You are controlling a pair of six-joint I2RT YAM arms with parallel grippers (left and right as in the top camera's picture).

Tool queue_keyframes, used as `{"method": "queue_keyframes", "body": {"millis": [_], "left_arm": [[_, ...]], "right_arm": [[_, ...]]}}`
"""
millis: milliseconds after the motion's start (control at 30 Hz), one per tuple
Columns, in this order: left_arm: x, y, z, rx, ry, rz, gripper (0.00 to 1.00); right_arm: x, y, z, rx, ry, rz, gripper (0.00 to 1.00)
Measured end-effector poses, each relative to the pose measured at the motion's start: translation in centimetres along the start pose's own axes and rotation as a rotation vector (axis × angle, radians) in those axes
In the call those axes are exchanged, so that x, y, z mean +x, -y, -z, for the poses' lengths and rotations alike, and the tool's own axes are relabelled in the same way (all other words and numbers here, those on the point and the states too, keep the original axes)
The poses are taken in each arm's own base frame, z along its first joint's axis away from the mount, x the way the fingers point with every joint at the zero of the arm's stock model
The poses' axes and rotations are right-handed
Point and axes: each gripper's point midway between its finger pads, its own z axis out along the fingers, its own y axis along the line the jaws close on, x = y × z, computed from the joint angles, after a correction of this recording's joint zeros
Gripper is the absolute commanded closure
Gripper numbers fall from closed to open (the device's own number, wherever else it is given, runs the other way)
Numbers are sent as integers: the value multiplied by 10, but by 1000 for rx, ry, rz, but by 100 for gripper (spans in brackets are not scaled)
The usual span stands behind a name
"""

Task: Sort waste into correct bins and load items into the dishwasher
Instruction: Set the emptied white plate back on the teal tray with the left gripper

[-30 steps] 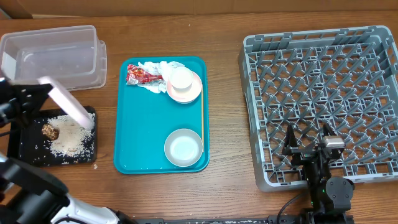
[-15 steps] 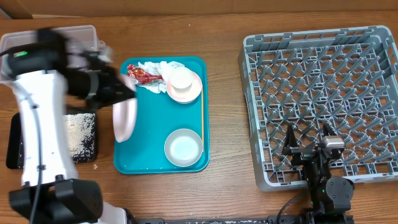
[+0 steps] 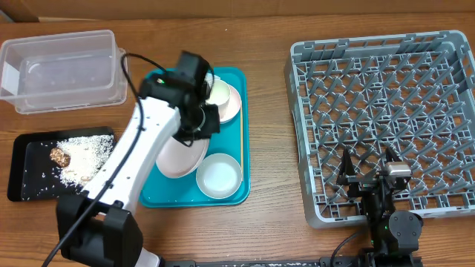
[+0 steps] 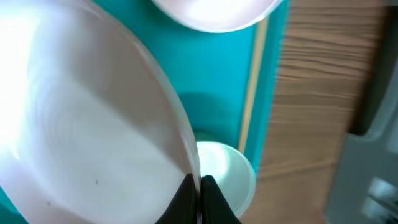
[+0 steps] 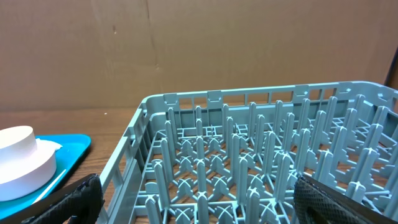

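left gripper (image 4: 199,194) is pinched almost shut on the thin rim of the pale pink plate (image 3: 178,154). the plate hangs tilted over the teal tray (image 3: 171,194), about mid-table. right gripper (image 3: 367,169) is spread wide and holds nothing, parked at the near edge of the dish rack (image 3: 371,41) on the right side of the table.

so the job looks like setting this plate down on the teal tray. it's an edge pinch only, so i'd expect the plate to swivel if the arm moves fast. slow and steady is the call.

lower it from here. the white bowl (image 3: 219,176) sits just beside the plate toward the near edge, and the cup (image 3: 217,93) in the pink bowl (image 3: 233,105) sits toward the far edge. the wooden stick (image 4: 252,93) lies along the tray's right side and would be easy to sweep off.

keep the plate over the teal tray and lay it down beside the white bowl, away from the parked right arm. let go only once the rim rests on the tray.

the crumbs (image 3: 82,152) lie in the black tray (image 3: 22,167) by the left edge. the arm hides the tissue and wrapper.
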Motion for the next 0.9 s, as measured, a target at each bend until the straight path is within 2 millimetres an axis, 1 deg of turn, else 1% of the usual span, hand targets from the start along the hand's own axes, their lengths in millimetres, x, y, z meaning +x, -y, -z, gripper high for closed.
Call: {"method": "queue_keyframes", "body": {"millis": [100, 333, 400, 500, 567, 600, 633, 667, 700, 800, 833, 867, 900], "left_arm": [[2, -6, -15, -59, 25, 19, 96], [-7, -19, -43, -114, 109, 40, 96], [-8, -22, -48, -120, 123, 47, 93], [-13, -22, -49, -119, 146, 50, 84], [-16, -20, -49, -114, 162, 50, 68], [-18, -20, -49, -113, 167, 48, 64], [-19, -20, -48, -112, 171, 43, 63], [-19, -20, -48, -113, 173, 40, 59], [-19, -20, -48, -115, 173, 36, 57], [-17, -21, -46, -126, 158, 15, 57], [-18, -21, -43, -129, 160, 11, 53], [-21, -19, -38, -130, 169, 4, 45], [-26, -17, -32, -130, 183, 1, 34]], "right_arm": [[0, 0, 0, 0, 0, 0, 0], [0, 0, 0, 0, 0, 0, 0], [0, 0, 0, 0, -1, 0, 0], [0, 0, 0, 0, 0, 0, 0], [0, 0, 0, 0, 0, 0, 0], [0, 0, 0, 0, 0, 0, 0], [0, 0, 0, 0, 0, 0, 0], [0, 0, 0, 0, 0, 0, 0], [0, 0, 0, 0, 0, 0, 0], [0, 0, 0, 0, 0, 0, 0], [0, 0, 0, 0, 0, 0, 0], [0, 0, 0, 0, -1, 0, 0], [0, 0, 0, 0, 0, 0, 0]]}}
